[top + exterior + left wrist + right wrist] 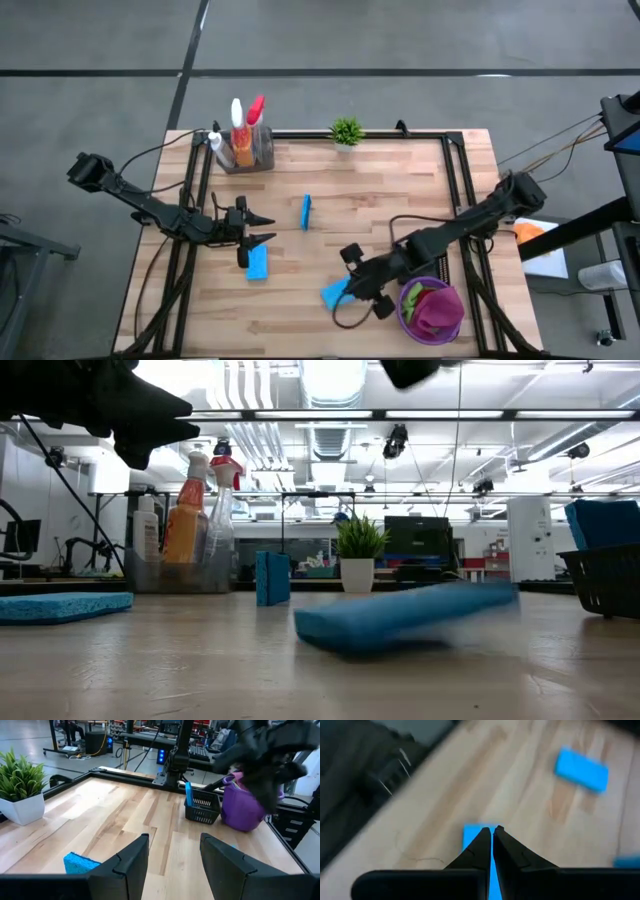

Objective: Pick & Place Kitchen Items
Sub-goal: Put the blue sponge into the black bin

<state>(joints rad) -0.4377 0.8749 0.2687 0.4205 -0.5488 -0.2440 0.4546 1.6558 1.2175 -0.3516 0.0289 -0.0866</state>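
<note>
Three blue sponges lie on the wooden desk (330,190). Starting at the left, a clear bin (262,152) at the far left corner holds the spray bottles: a white bottle (216,143), an orange bottle (241,135) and a red-topped clear bottle (255,108). Just right of the bin, at the far edge, stands a small potted plant (346,131).

Lower on the left side, the left gripper (262,228) hovers above the desk with its fingers (131,861) parted and nothing between them. One sponge (257,263) lies flat directly beside it, toward the near edge. A second sponge (306,211) stands on its edge near the middle of the desk, apart from both arms.

Toward the right, the third sponge (334,293) lies near the front edge, right at the right gripper (352,290). In the right wrist view the fingers (479,847) are pressed together with no gap, their tips over this sponge; whether they pinch it I cannot tell.

At the near right corner sits a purple bowl (446,327) holding a magenta cloth (438,310) and a green cloth (412,297).
</note>
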